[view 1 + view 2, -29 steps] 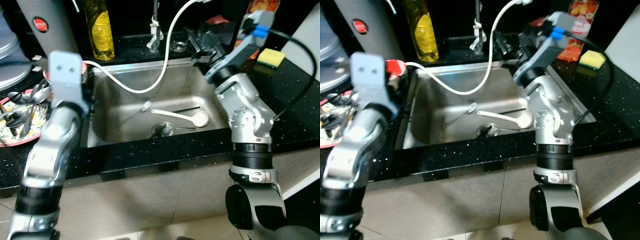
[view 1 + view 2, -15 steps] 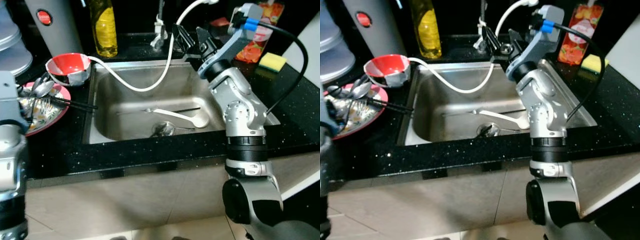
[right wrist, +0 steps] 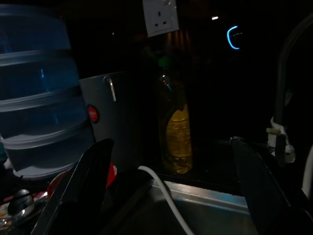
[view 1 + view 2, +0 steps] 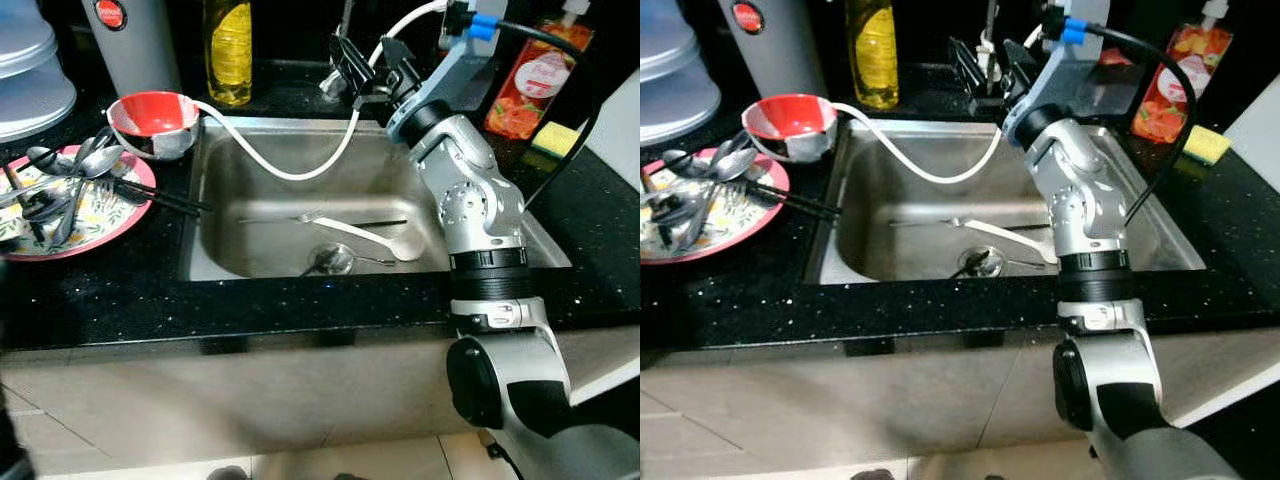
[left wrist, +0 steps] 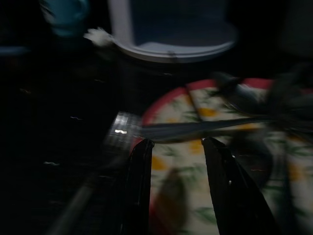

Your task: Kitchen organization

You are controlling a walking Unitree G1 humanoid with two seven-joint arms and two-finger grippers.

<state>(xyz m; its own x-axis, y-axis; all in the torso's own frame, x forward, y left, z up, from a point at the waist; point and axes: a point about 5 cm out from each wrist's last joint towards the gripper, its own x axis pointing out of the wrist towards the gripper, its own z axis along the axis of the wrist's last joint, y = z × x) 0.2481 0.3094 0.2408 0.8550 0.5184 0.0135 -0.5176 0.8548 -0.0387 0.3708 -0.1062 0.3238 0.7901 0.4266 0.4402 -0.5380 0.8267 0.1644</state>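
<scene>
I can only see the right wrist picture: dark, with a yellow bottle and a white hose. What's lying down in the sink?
Observer: A white ladle lies on the bottom of the sink, with a fork beside it and a spoon over the drain.
Operator: Where is that right gripper?
Observer: The right gripper is raised above the sink's back edge, fingers open.
Operator: And the other one?
Observer: The left gripper hovers, open, over a flowered plate heaped with cutlery.
</scene>
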